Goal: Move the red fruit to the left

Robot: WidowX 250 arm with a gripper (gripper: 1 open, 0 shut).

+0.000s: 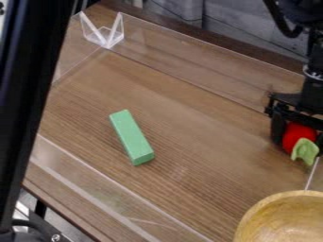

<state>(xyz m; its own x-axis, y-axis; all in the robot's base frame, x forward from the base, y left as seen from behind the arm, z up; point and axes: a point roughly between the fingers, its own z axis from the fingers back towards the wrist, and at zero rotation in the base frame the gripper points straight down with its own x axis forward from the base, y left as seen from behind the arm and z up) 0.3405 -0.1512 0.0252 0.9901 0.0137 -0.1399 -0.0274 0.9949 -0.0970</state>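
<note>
Gripper (292, 115) down around red fruit (299, 135), jaws closed on its sides; fruit held btwn fingertips, leafy top (304, 149) pointing away twd bowl (285, 223) side.

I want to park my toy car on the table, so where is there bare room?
There's a big bare patch between the green block and the red strawberry. More bare wood lies between the block and the clear rack. It's crowded at the right edge, where the gripper, strawberry and round bowl are bunched.
</note>
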